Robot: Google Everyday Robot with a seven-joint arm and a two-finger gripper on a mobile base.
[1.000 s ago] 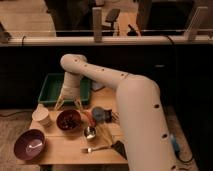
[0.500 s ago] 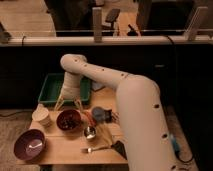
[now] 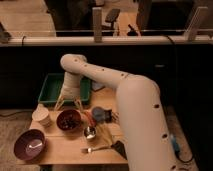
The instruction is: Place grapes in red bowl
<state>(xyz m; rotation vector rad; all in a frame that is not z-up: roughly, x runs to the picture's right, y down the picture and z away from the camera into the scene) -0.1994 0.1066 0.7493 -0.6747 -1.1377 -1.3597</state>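
Note:
The red bowl (image 3: 69, 121) sits on the wooden table (image 3: 65, 152), left of the middle. Inside it lies a dark cluster, the grapes (image 3: 70, 120). My gripper (image 3: 69, 103) hangs just above the far rim of the bowl. It points down, its two fingers (image 3: 59, 104) are spread wide, and it is open with nothing between them. The white arm reaches in from the right foreground and arcs over the table.
A purple bowl (image 3: 30, 143) stands at the front left and a cream cup (image 3: 42, 116) left of the red bowl. A green tray (image 3: 56, 90) lies behind the gripper. A metal cup (image 3: 90, 132), a blue-grey object (image 3: 100, 115) and a fork (image 3: 95, 148) lie to the right.

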